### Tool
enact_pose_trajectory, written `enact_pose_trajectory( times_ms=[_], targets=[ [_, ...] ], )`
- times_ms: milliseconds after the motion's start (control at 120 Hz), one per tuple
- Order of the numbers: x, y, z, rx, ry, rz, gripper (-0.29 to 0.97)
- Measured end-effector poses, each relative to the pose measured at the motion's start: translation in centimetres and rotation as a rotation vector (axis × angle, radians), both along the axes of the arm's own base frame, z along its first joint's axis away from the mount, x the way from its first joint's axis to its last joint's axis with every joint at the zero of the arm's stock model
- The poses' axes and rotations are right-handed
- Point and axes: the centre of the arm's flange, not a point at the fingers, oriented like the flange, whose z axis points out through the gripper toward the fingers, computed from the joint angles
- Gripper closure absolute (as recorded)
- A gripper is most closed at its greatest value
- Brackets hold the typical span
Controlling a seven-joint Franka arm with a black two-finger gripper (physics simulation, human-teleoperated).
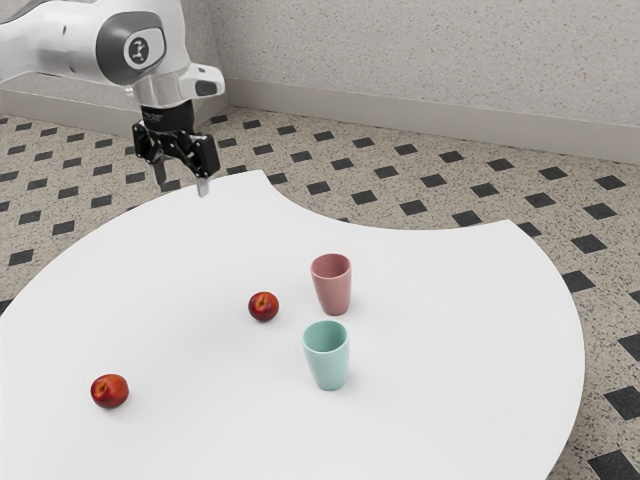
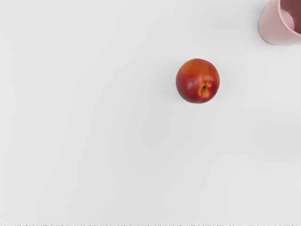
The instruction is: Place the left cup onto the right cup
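Observation:
Two cups stand upright on the round white table [image 1: 470, 330]. The pink cup [image 1: 331, 283] is the farther one, and the teal cup [image 1: 326, 354] stands just in front of it, nearer the camera. My gripper [image 1: 182, 182] hangs above the table's far edge at the exterior view's upper left, well away from both cups. It is open and holds nothing. In the wrist view part of the pink cup [image 2: 281, 21] shows beside a red peach [image 2: 198, 80].
A red peach [image 1: 264, 306] lies to the left of the cups in the exterior view. A second peach [image 1: 110, 390] lies near the table's front left. The tiled floor [image 1: 480, 180] surrounds the table.

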Motion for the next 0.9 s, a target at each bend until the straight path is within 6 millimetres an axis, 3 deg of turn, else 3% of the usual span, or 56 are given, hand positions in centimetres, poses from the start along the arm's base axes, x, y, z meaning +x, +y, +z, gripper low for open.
enact_pose_trajectory(
  times_ms=[158,633,842,900],
  targets=[
    [0.8,0.1,-0.4,-0.002,0.01,0.002,0.0],
    [11.3,1.3,-5.5,0.021,-0.004,-0.03,0.0],
    [12.7,-1.1,-8.2,0.009,0.027,-0.057,0.0],
    [13.0,-2.9,-9.3,0.0,0.041,-0.071,0.0]
  ],
)
